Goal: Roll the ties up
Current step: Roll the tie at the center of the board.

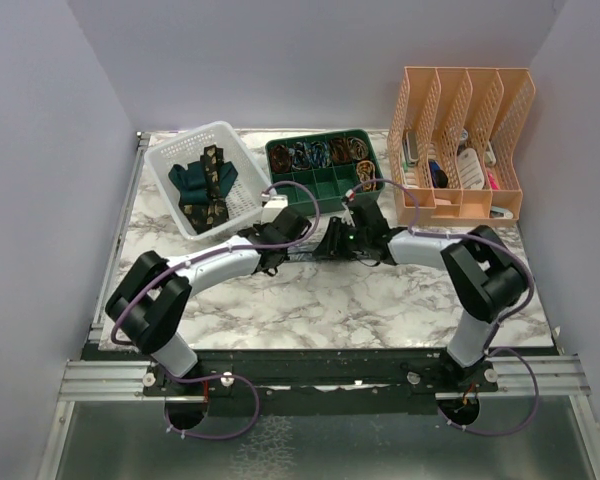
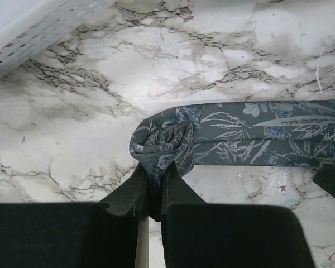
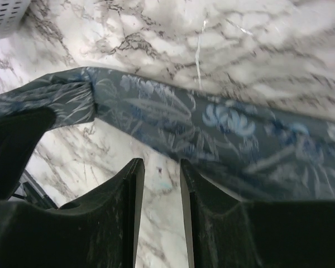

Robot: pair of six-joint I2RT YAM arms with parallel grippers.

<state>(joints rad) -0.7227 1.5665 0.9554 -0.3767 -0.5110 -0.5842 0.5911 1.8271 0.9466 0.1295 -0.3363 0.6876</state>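
On the grey-veined white marble table [image 1: 330, 300], the two black grippers meet near the middle, each at one stretch of the single blue-grey fabric necktie with a leaf-and-flower pattern [image 2: 257, 134]. The left gripper [image 2: 155, 173] is pinched tight on the tie's coiled end, a small roll sitting right at its fingertips. From there the rest of the tie runs flat across the marble towards the right gripper [image 3: 161, 163]. That gripper's jaws stand partly apart with only bare marble in the gap. The tie lies just beyond the fingertips, crossing in front of them, not between them.

Farther back on the left is one white perforated plastic basket [image 1: 170, 150]. It holds two more ties, a plain dark teal one [image 1: 190, 180] and a black-brown one with gold pattern [image 1: 213, 170], making three ties in all. Beside it sits one green compartment tray [image 1: 320, 137], and to the right one peach slotted file organiser [image 1: 460, 100].
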